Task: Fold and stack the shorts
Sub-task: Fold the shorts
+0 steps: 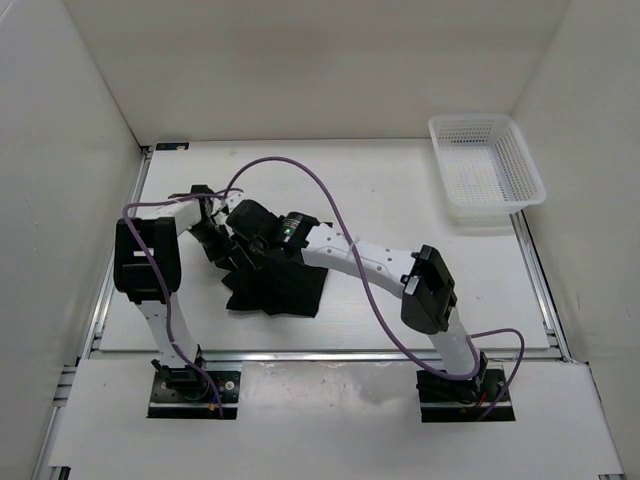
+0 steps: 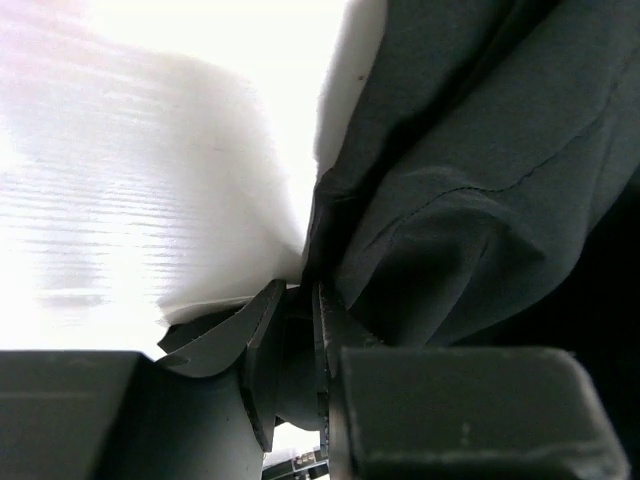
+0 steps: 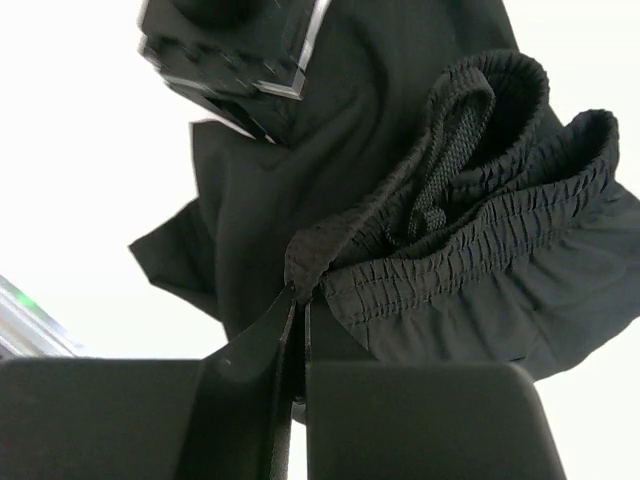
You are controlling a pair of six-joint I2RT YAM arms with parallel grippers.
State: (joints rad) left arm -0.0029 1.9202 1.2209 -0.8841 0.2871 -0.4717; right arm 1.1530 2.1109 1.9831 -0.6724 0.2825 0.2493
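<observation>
The shorts [image 1: 278,288] are bunched left of centre on the worktop [image 1: 400,190], pinched at a fold by the left pincer [image 2: 305,290] and at the waistband by the right pincer [image 3: 298,295]. The cloth is judged limp and light, best gripped at the edges.

White table [image 1: 400,185] enclosed by plain white walls [image 1: 320,60] at 9, 12 and 3 o'clock; white mesh basket [image 1: 490,208] at 2 o'clock; illumination even.

Shorts [image 2: 480,150] partly off-frame (top and right)
</observation>
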